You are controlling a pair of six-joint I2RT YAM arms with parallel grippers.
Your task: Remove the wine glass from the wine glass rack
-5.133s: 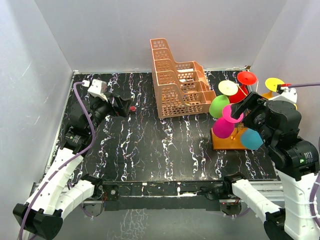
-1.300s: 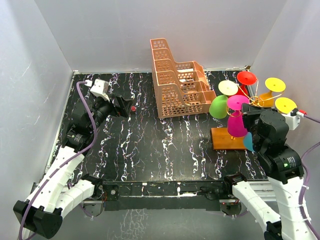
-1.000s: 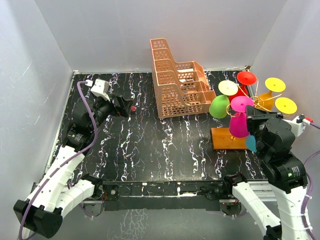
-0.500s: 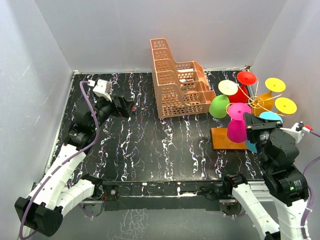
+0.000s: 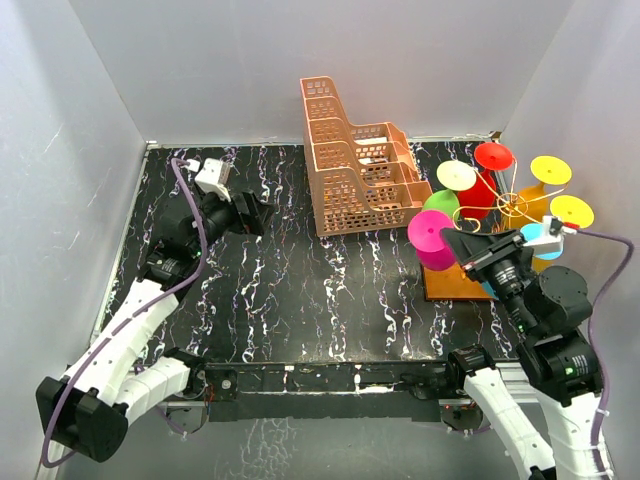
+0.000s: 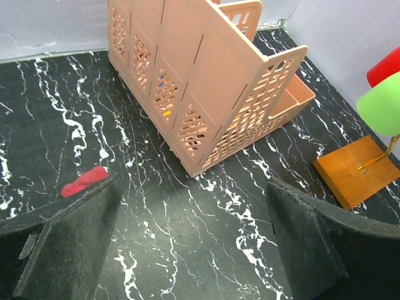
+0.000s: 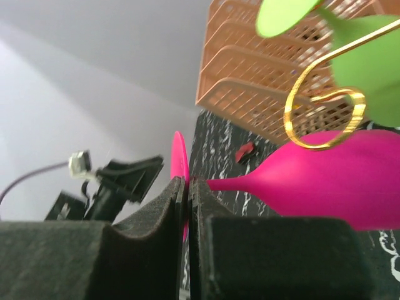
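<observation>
The wine glass rack has an orange-brown base (image 5: 441, 287) and a gold wire stem (image 5: 511, 204) with curled hooks. Several coloured wine glasses hang on it. My right gripper (image 5: 459, 241) is shut on a magenta wine glass (image 5: 431, 243), which is foot-up at the left of the rack. In the right wrist view the right gripper (image 7: 187, 185) pinches the magenta wine glass's thin foot (image 7: 179, 156); its bowl (image 7: 331, 181) lies behind a gold hook (image 7: 324, 119), contact unclear. My left gripper (image 5: 250, 215) is open and empty at the far left, over bare table (image 6: 194, 250).
A peach-orange lattice basket (image 5: 355, 170) stands at the back centre, left of the rack. Green (image 5: 441, 201), red (image 5: 492, 157), yellow (image 5: 550, 169) and cyan (image 5: 544, 236) glasses crowd the rack. A small red scrap (image 6: 84, 180) lies by the left gripper's left finger. Grey walls enclose the table.
The right gripper has swung the magenta glass from hanging foot-up beside the stem to being held foot-up farther out to the left. The left arm has shifted slightly to the right.
</observation>
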